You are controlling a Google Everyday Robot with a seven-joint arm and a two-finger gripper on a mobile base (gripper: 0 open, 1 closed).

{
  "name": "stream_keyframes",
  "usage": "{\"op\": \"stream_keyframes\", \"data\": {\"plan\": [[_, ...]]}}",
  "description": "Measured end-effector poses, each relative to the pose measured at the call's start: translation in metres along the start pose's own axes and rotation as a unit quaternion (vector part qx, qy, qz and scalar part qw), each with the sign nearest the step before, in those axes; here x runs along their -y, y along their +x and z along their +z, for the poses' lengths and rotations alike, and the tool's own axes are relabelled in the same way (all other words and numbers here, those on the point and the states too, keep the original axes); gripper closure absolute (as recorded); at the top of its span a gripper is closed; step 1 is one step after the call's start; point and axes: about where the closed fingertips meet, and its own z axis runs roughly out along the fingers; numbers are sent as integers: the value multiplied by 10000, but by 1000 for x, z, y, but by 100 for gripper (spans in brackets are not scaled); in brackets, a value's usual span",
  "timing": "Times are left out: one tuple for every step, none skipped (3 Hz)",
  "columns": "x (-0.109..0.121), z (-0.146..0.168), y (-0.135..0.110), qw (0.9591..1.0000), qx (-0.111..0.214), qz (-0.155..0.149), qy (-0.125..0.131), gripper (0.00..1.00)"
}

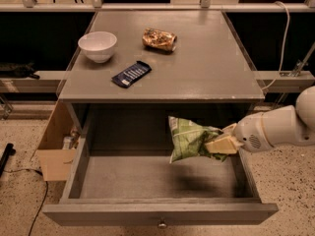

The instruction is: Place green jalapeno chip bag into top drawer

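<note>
Our gripper (222,142) is clamped on one side of the bag (188,138), which hangs over the open drawer (138,177), below the front edge of the counter (197,68), toward its right corner. We judge it light, soft, crinkly and slippery; a pinch on the crumpled edge suits it.

- green jalapeno chip bag (189,139): light green, white patches
- gripper (221,142), clamped on the bag over the top drawer (160,214): cream-yellow
- top drawer, counter (206,68): plain grey
- bowl (97,45): white
- packet (131,74): dark blue
</note>
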Motion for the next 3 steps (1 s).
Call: {"op": "stream_keyframes", "data": {"plan": [[-4,25,10,9998,-99,149,-112,100],[-4,57,17,9991,-185,314,-208,100],[-5,57,16,9992,-163,313,-190,100]]}}
